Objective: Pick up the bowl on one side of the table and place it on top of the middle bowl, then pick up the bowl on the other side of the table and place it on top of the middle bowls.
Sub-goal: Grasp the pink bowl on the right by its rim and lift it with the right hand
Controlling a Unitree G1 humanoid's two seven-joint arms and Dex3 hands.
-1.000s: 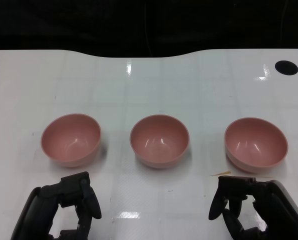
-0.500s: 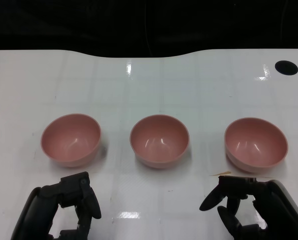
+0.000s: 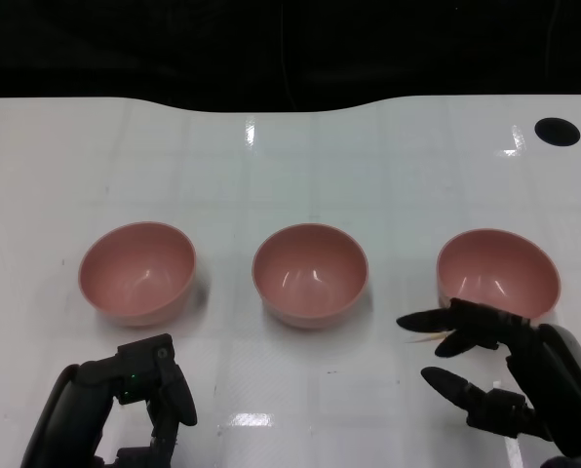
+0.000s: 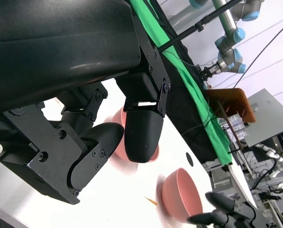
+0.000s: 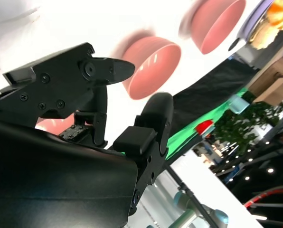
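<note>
Three pink bowls stand in a row on the white table: the left bowl (image 3: 136,271), the middle bowl (image 3: 310,273) and the right bowl (image 3: 498,273). My right hand (image 3: 500,375) is just in front of the right bowl, fingers spread apart with nothing in them; the upper fingertips (image 3: 417,320) reach toward the bowl's near rim. My left hand (image 3: 125,398) sits in front of the left bowl, fingers curled in, holding nothing. The left wrist view shows the right bowl (image 4: 182,194) with the right hand (image 4: 217,213) beside it. Three bowls (image 5: 148,59) (image 5: 217,23) show in the right wrist view.
A thin yellowish sliver (image 3: 429,339) lies on the table (image 3: 300,166) by the right bowl. Round black holes (image 3: 557,131) mark the table's far corners. Behind the far edge all is dark.
My right hand has uncurled, spread its fingers and moved forward up to the right bowl. The left hand and the bowls have not moved.
</note>
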